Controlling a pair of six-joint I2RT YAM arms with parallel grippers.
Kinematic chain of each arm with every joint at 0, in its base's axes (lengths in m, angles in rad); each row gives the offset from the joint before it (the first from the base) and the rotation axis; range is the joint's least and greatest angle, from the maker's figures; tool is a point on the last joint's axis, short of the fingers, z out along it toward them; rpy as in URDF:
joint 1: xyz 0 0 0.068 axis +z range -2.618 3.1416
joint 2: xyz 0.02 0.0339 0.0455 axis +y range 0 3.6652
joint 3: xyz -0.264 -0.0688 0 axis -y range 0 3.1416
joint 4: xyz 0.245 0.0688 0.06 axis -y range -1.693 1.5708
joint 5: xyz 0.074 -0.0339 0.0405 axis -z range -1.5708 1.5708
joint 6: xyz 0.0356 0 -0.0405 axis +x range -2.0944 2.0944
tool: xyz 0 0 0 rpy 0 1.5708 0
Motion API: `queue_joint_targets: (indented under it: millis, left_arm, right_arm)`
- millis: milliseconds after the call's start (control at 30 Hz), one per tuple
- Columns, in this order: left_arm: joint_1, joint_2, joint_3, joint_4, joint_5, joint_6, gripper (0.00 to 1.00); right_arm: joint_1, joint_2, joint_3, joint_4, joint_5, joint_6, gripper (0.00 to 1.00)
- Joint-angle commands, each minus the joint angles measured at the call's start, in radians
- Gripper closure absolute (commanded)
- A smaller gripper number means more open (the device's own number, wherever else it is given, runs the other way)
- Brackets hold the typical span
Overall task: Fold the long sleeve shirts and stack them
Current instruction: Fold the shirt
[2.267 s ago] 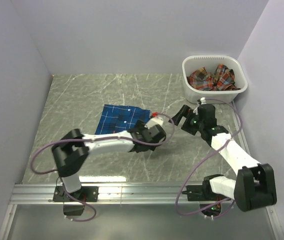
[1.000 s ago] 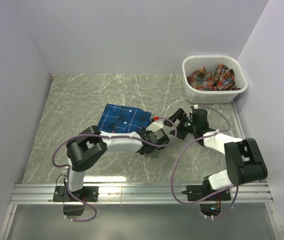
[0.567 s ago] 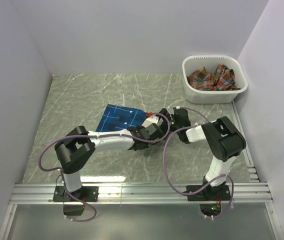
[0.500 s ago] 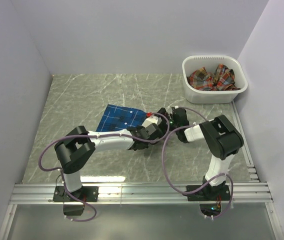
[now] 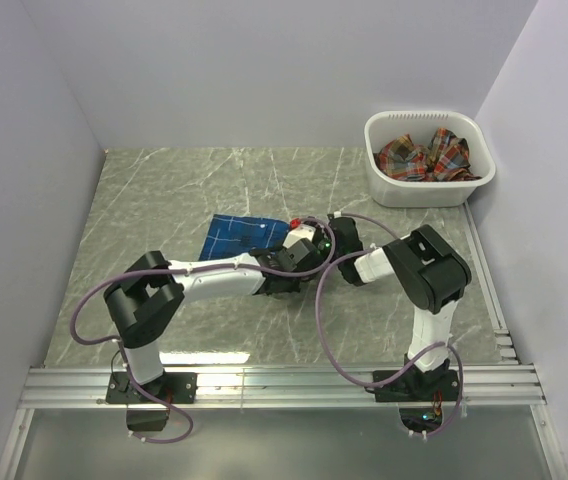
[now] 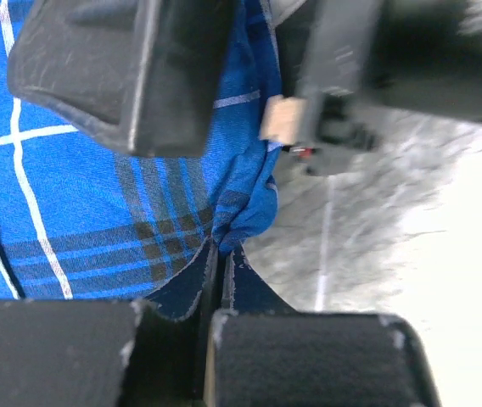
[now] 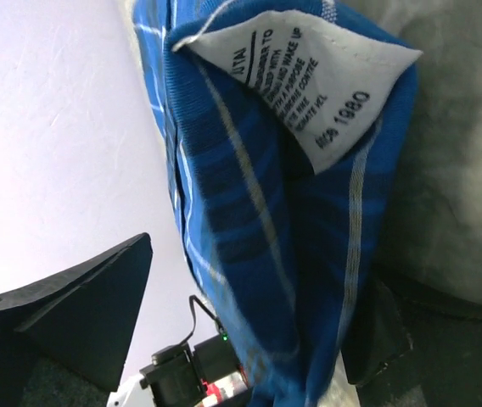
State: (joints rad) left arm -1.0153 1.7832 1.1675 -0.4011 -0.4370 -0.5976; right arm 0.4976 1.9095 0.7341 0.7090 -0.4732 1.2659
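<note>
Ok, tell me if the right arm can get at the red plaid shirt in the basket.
Probably yes: the red plaid shirt lies in the open-topped basket on that arm's side, nothing between. But the right hand straddles the blue shirt and must leave it.

One shirt (image 5: pixel 239 234) lies near the middle of the table (image 5: pixel 164 195). A second shirt (image 5: pixel 422 157) sits in the basket (image 5: pixel 426 192) at the table's far right corner.
</note>
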Motion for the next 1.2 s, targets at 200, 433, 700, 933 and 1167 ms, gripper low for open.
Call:
queue_joint_targets:
  millis: [200, 433, 700, 933, 1167]
  left_arm:
    - [0.020, -0.050, 0.078, 0.019, 0.101, -0.094, 1.00]
    - [0.021, -0.027, 0.069, 0.041, 0.164, -0.134, 0.92]
    - [0.026, -0.117, 0.075, -0.011, 0.145, -0.172, 0.40]
    - [0.139, -0.303, 0.031, -0.024, 0.208, -0.172, 0.27]
    - [0.415, -0.426, -0.019, -0.079, 0.334, -0.067, 0.26]
  right_arm:
    - [0.018, 0.049, 0.025, 0.003, 0.038, -0.040, 0.22]
    - [0.016, 0.051, 0.062, -0.032, 0.036, -0.098, 0.50]
    - [-0.036, 0.023, 0.116, -0.184, -0.002, -0.269, 1.00]
    - [-0.090, -0.032, 0.200, -0.464, -0.041, -0.538, 1.00]
    - [-0.113, -0.093, 0.398, -0.902, 0.083, -0.889, 1.00]
